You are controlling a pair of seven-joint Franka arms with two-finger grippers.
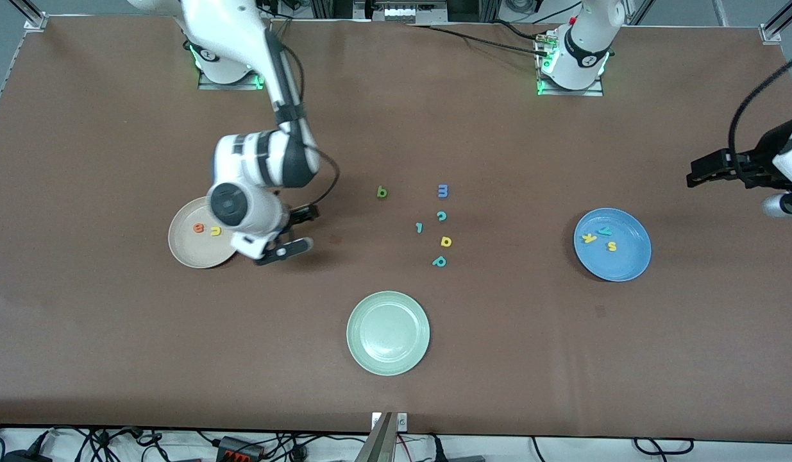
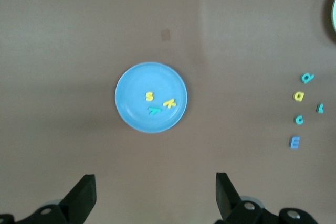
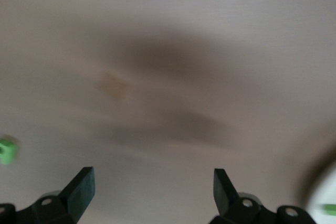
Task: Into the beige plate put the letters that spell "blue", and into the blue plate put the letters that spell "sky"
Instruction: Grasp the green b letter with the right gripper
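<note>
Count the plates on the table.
3: the beige plate toward the right arm's end, the blue plate toward the left arm's end, and the pale green plate between them, nearest the front camera.

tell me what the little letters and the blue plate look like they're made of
The letters, such as the green b, look like matte foam: flat, solid-coloured cutouts with no shine. The blue plate looks like smooth plastic or melamine, though glazed ceramic is possible: uniform colour, soft sheen, thin raised rim.
</note>
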